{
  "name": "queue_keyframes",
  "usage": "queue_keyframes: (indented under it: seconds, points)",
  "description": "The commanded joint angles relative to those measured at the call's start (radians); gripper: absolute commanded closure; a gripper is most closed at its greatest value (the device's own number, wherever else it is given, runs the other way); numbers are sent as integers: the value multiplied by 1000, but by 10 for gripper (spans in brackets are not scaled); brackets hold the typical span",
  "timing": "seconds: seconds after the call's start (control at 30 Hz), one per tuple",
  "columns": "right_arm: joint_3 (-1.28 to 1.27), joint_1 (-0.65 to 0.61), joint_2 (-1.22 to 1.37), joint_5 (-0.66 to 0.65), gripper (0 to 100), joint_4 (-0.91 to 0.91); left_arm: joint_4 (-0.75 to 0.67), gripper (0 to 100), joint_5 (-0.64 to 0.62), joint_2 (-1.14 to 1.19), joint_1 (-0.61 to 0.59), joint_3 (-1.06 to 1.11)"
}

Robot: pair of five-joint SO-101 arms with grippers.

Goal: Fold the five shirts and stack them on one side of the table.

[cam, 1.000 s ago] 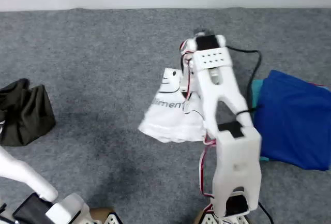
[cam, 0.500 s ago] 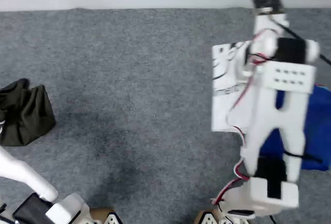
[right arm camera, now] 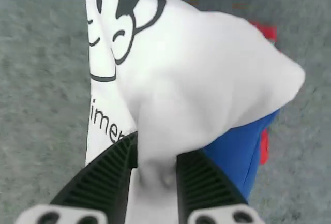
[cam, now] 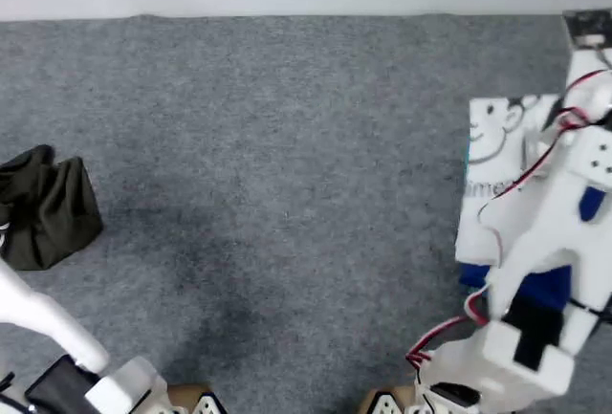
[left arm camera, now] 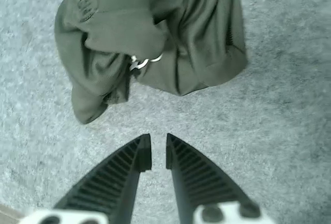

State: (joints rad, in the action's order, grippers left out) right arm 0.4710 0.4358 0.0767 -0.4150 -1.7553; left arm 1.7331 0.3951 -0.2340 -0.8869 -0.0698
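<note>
Pinched at a bunched fold, the white shirt (right arm camera: 207, 69) is held by the right tool (right arm camera: 155, 154), whose jaws are closed on the cloth with only the fabric's thickness between them. Seen from above, this shirt sits at 3 o'clock on the grey worktop (cam: 287, 146), its printed cartoon face turned up, partly covered by the right arm (cam: 555, 232). A blue shirt (right arm camera: 238, 146) lies under it; whether the two touch cannot be told. A sliver of red cloth (right arm camera: 265, 144) shows at the blue shirt's edge.

The white shirt is judged light, limp and unable to hold a shape — it will sag and unfold from a single pinch. A grasp at a folded edge or corner, with the layers caught together, is likely to serve better than one mid-panel. The felt-like worktop may drag on the cloth.

At 9 o'clock a dark shirt (cam: 48, 208) is crumpled in a heap, not yet folded. The left tool (left arm camera: 153, 151) hangs just beside it, jaws drawn almost together with a thin slit between, nothing held. Its loose folds offer many ridges to take — though one layer may be lifted alone.

Between the two piles nothing stands in the way; the right arm's red and white cables (cam: 516, 185) trail over the white shirt and could snag it.
</note>
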Motion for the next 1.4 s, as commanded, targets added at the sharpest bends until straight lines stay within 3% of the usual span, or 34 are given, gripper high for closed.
queue_keyframes:
  seconds: [0.0, 0.23, 0.43, 0.53, 0.73, 0.87, 0.97, 1.03, 1.37]
  points:
    - [5, 81, 85, -17, 990, 12, 5, 938, 8, -41, 46, -8]
    - [11, 193, 255, -146, 972, 179, 5, 938, 9, -37, 58, -8]
    - [12, 217, 237, -69, 742, 163, 5, 938, 9, -37, 61, -8]
    - [12, 197, 156, -31, 699, 127, 3, 938, 12, -37, 61, -8]
    - [12, 102, -77, -5, 730, 42, 3, 938, 51, -37, 61, -8]
    - [6, 19, -145, -5, 982, -36, 3, 938, 51, -38, 58, -8]
    - [-21, 24, -124, -3, 946, -39, 3, 938, 51, -43, 58, -8]
    - [-57, 13, -91, -2, 982, -28, 5, 938, 51, -43, 58, -8]
    - [-157, -68, 277, 14, 990, 381, 8, 938, 48, -43, 61, -5]
